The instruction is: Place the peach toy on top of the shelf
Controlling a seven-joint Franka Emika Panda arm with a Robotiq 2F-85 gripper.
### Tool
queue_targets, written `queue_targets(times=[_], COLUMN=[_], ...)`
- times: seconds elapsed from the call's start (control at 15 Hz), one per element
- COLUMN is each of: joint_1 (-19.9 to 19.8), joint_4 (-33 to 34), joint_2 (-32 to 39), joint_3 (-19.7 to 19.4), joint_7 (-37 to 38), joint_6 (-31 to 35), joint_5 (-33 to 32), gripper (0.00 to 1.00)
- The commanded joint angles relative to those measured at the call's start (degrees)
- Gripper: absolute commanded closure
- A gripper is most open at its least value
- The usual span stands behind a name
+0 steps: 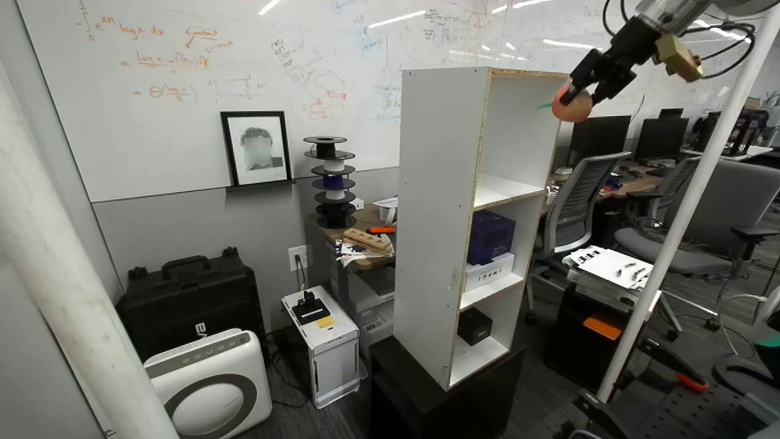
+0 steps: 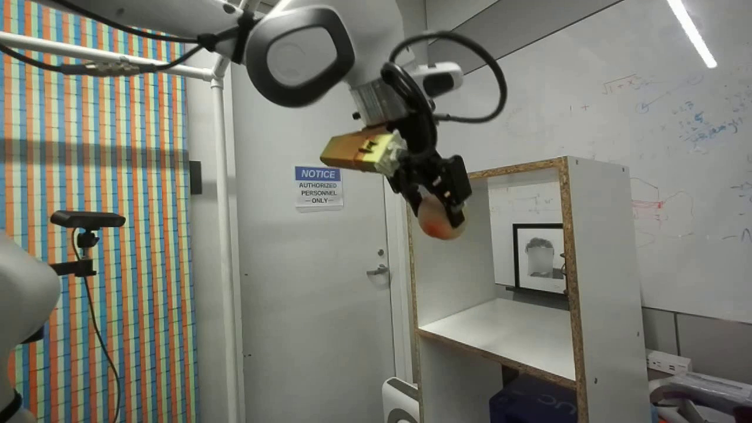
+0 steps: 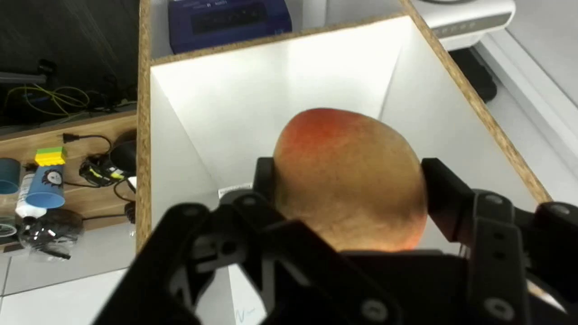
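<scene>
A scribbled whiteboard (image 1: 256, 73) spanned nine o'clock to one in an exterior view, with a framed portrait (image 1: 256, 147) at ten, a grey chair (image 1: 576, 195) at three and dark floor (image 1: 298, 421) near seven. In an exterior view, a striped backdrop (image 2: 147, 247) stood at nine, a pale door (image 2: 311, 264) at eight, and light (image 2: 693, 33) glared at two.

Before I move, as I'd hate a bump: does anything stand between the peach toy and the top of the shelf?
Likely the top front edge of the shelf: the peach toy, held in the gripper, looks lower, in front of the upper compartment. Nothing else visible is in the way.
</scene>
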Motion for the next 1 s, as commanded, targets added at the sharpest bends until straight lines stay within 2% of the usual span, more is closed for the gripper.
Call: queue_targets(times=[0.0,0.13,0.2,0.33,0.47,0.67,0.93], joint_1=[0.7,2.3,1.9,1.4,0.5,0.9,1.2], joint_4=[7.4,13.0,17.7,22.7,28.5,35.0,39.7], joint_2=[-4.5,-2.5,-0.3,3.8,9.2,17.4,25.5], joint_3=[0.5,0.2,0.4,1.5,2.2,2.8,4.0], joint_7=[10.5,14.0,16.7,21.6,25.9,30.7,33.3], joint_6=[-3.1,0.3,-1.6,-1.1,-3.4,-6.2,-7.9], joint_5=[-0.1,1.8,0.5,-0.7,-2.7,-3.6,-2.9], gripper=[0.47,0.47,0.47,0.47,0.47,0.47,0.47])
